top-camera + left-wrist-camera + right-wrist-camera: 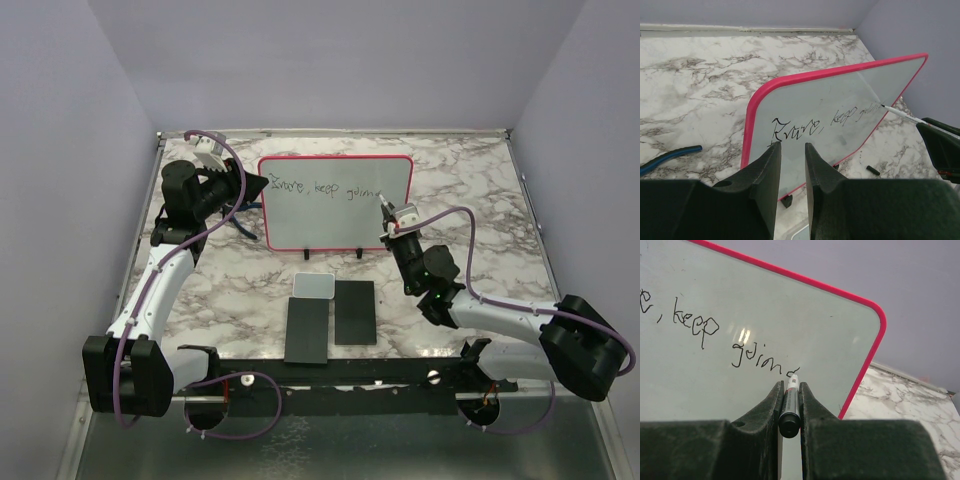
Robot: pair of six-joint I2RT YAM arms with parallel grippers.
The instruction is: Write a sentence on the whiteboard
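The whiteboard [335, 215] stood upright on its two black feet at the far middle of the marble table [480, 200]. Its written face was turned toward the arms, and its long axis ran left to right across the table. The sentence [325, 189] followed that axis along the upper part. It read as an unclear first word, a comma, "keep" and then "goin" with a last letter only begun, so the writing looked nearly finished, with that letter left to close.

The marker [790, 400] touched the board at that spot, clenched between the jaws of the right gripper [790, 386], tip pointing into the face. The left gripper [792, 150] hovered at the board's left end, jaws slightly parted with nothing between them. Nearer the bases lay two black slabs [330, 320] and a small grey-white pad [313, 286].
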